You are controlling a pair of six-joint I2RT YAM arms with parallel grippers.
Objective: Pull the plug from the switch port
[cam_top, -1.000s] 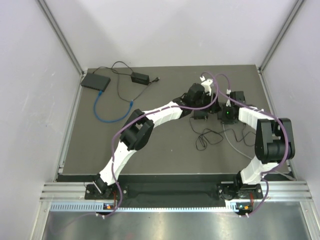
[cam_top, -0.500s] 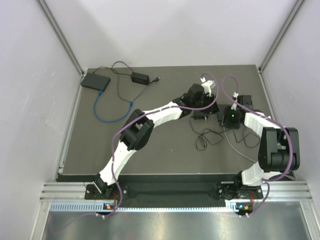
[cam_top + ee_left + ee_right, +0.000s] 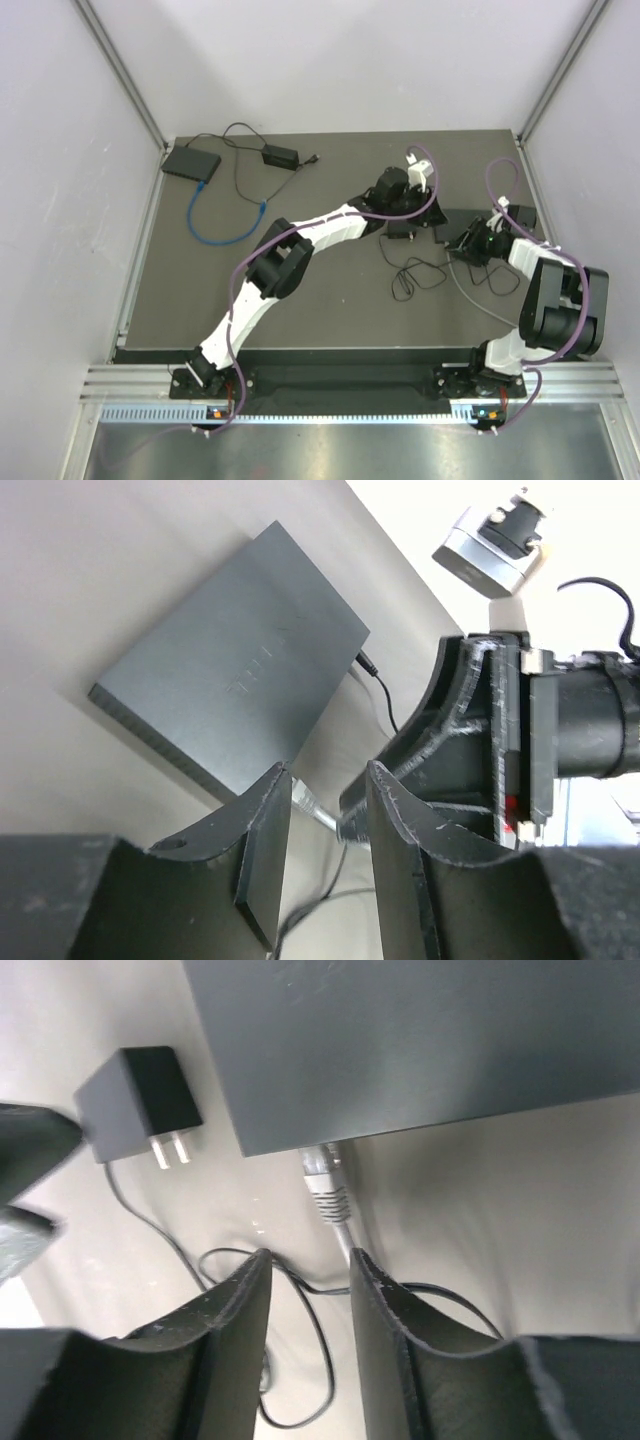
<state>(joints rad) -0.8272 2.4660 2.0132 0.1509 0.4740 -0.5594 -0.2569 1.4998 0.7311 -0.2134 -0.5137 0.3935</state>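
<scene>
A dark flat switch [image 3: 420, 1040] lies on the mat at the right, also in the left wrist view [image 3: 240, 670] and the top view [image 3: 457, 218]. A grey plug [image 3: 325, 1185] sits in a port on its near edge, and its grey cable [image 3: 470, 295] trails toward the table front. My right gripper [image 3: 308, 1260] is open just short of the plug, with the cable running by its right finger. My left gripper [image 3: 326, 770] is open at the switch's other side, the plug [image 3: 310, 805] showing beyond its tips. In the top view the left gripper [image 3: 412, 222] and right gripper [image 3: 462, 243] flank the switch.
A black power adapter [image 3: 140, 1100] with a thin black wire [image 3: 415, 275] lies left of the switch. A second dark box [image 3: 192, 162] with a blue cable [image 3: 215, 235] and a power brick [image 3: 279, 156] sit at the back left. Side walls enclose the mat.
My right gripper has mostly turned in place beside the switch, uncovering more of it in the top view. The left arm has barely moved.
</scene>
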